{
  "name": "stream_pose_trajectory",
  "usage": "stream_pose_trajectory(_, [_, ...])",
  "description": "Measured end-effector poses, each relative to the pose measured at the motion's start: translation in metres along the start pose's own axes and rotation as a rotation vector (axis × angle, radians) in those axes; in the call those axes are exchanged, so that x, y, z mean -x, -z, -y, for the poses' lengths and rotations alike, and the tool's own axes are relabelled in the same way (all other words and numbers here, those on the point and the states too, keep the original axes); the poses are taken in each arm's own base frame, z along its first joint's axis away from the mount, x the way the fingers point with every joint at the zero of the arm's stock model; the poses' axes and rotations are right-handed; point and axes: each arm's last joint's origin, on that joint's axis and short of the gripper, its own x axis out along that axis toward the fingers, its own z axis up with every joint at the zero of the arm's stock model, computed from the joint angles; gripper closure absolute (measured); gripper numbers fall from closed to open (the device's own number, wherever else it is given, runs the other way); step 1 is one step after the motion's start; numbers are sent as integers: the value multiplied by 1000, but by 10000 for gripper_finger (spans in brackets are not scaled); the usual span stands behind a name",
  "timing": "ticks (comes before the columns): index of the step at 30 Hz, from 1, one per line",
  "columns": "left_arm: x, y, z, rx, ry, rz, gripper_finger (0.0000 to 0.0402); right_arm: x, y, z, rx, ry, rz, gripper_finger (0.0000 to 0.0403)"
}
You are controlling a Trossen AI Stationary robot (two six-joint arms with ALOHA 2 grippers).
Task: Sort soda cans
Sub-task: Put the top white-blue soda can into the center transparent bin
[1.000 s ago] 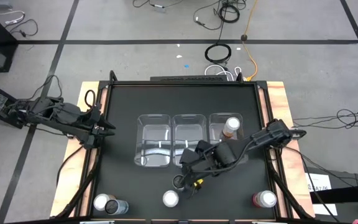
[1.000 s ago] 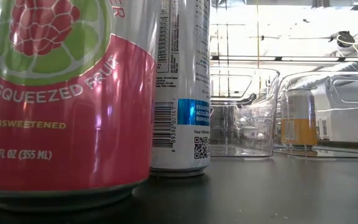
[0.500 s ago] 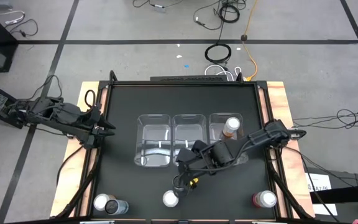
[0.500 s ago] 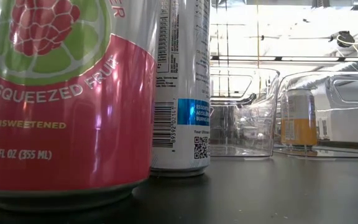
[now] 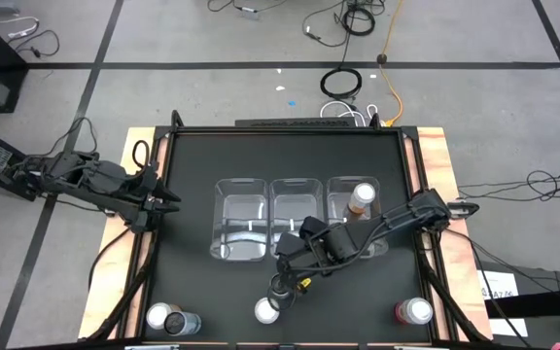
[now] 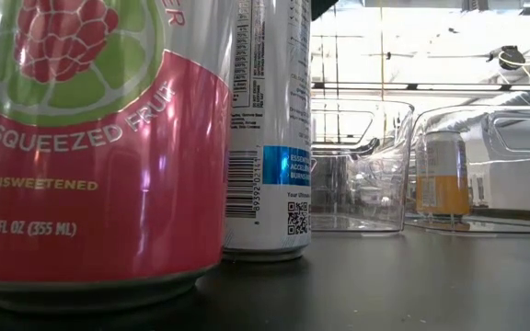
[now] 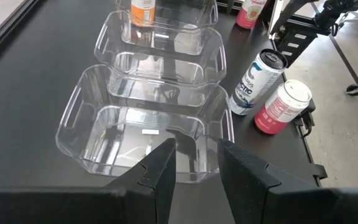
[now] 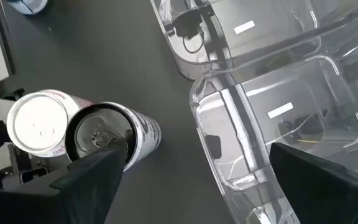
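A dark-topped, white-bodied soda can (image 8: 101, 140) stands beside a pink can with a white top (image 8: 39, 124) near the table's front edge, both upright on their bases. My right gripper (image 8: 194, 155) hangs open above them, slanting down. One finger (image 8: 95, 177) is over the dark top and the other is over the middle bin's near wall. Nothing lies between them. In the high view this gripper (image 5: 282, 280) partly covers the dark-topped can. An orange can (image 5: 361, 198) stands in the right bin. My left gripper (image 7: 196, 158) waits at the table's left edge, open and holding nothing.
Three clear bins (image 5: 220, 209) stand side by side at mid-table. Two more cans (image 5: 170, 319) stand at the near left corner and a red can (image 5: 414, 311) at the near right. In the low view the pink can (image 6: 90, 147) and white-bodied can (image 6: 267, 129) fill the left.
My right gripper has eased down and toward the table's left, closer to the dark-topped can. A dark tip of it now shows at the top of the low view. The cans and my left arm have kept still.
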Motion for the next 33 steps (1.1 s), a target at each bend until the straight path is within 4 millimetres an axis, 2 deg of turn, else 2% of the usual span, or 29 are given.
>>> stream_pose_trajectory(9, [0, 0, 0, 0, 0, 0, 273, -1, 2, -2, 83, -64, -61, 9])
stream_pose_trajectory(16, [0, 0, 0, 0, 0, 0, 273, -5, 5, -13, 261, -132, -62, 9])
stream_pose_trajectory(19, [0, 0, 0, 0, 0, 0, 273, -12, 4, -22, 328, -163, -24, 9])
stream_pose_trajectory(24, [0, 0, 0, 0, 0, 0, 273, -33, 4, -33, 343, -221, -39, 10])
stream_pose_trajectory(33, [0, 0, 0, 2, 0, 1, 273, -58, 6, -38, 357, -207, -87, 10])
